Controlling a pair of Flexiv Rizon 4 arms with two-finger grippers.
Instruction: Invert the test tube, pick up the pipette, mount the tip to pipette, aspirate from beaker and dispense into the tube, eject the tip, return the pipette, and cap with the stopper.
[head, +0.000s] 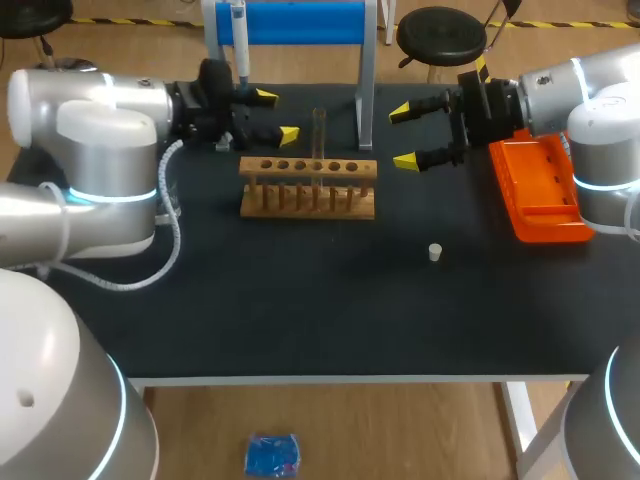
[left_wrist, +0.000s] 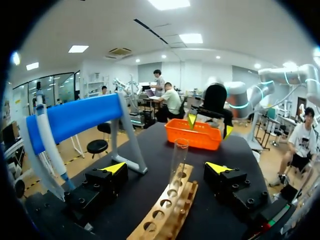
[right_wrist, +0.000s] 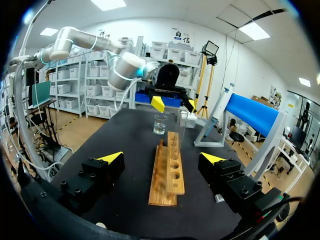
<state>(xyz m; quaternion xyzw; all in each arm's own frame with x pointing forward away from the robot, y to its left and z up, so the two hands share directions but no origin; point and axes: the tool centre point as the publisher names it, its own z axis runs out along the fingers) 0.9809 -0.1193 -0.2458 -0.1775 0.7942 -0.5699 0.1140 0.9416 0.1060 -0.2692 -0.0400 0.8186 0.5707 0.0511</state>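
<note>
A clear test tube stands upright in the wooden rack at mid table. My left gripper is open just left of the rack. In its own view the test tube rises ahead of the left gripper, and nothing touches the fingers. My right gripper is open to the right of the rack, empty, facing along the rack. The pipette hangs on the blue stand behind. A glass beaker sits beyond the rack's far end. A white stopper lies on the mat.
An orange tip box sits at the right edge of the table under my right arm. The blue stand's legs come down just behind the rack. The front half of the black mat is bare apart from the stopper.
</note>
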